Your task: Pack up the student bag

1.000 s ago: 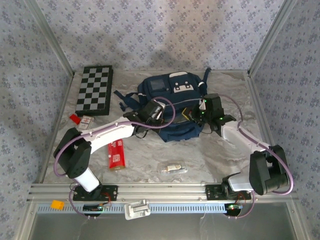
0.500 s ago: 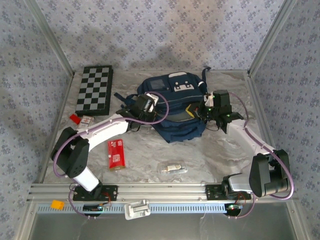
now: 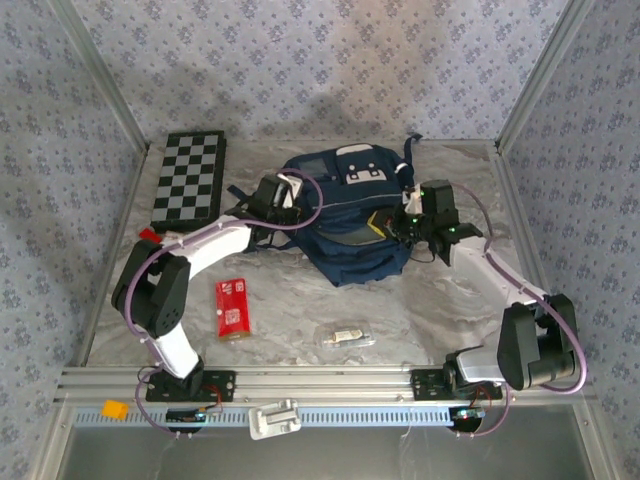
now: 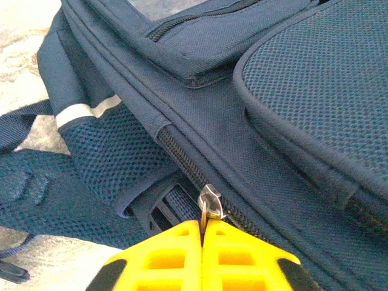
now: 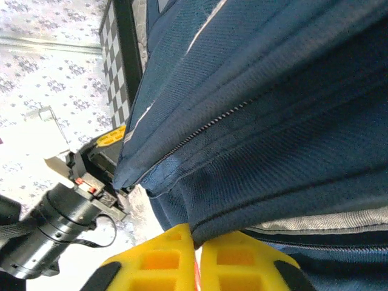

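The bag (image 3: 350, 235) takes up the middle back of the bench (image 3: 450, 300). The left tool (image 4: 201, 227) pinches its left side and the right tool (image 5: 195, 236) its right, so both arms bar the flanks. A chessboard (image 3: 190, 180) blocks the back left. Nearer, a red packet (image 3: 232, 305) and a small clear packet (image 3: 347, 338) lie apart, with open passage between them and along the right front.
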`<act>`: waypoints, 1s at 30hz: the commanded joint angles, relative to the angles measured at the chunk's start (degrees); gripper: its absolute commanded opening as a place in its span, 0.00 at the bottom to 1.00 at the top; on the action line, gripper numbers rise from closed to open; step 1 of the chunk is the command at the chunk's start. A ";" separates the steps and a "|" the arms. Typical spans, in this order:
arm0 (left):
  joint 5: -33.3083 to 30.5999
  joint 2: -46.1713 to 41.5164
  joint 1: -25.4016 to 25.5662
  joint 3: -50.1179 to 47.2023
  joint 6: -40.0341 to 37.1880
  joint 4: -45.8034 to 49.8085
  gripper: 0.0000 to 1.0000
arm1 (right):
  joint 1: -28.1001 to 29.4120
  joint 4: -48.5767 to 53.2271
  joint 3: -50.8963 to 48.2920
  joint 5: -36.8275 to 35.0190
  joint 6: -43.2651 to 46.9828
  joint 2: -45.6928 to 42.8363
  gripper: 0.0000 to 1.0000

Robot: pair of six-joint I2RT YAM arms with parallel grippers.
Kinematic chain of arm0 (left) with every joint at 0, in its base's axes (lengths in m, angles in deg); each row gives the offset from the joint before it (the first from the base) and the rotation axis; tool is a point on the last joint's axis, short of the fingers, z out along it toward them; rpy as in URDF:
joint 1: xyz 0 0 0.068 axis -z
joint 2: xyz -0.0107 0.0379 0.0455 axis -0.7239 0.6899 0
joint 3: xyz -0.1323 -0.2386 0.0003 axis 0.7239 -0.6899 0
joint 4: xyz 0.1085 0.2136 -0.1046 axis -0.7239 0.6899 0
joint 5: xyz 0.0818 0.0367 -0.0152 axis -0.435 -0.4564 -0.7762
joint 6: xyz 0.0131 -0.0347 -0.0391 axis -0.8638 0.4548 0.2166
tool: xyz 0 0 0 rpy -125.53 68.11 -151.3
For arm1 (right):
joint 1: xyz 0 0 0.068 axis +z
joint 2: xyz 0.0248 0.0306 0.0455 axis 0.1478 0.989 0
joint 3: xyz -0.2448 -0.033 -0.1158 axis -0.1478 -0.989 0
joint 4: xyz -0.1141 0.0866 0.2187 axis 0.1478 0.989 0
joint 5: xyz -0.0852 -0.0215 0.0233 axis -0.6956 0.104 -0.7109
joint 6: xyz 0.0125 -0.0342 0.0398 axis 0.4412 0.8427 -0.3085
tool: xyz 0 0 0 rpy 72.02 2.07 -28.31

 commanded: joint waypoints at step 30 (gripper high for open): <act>1.90 -43.51 -13.93 -32.53 37.77 41.26 0.66 | 36.74 -3.10 -0.96 -21.73 5.85 11.24 0.55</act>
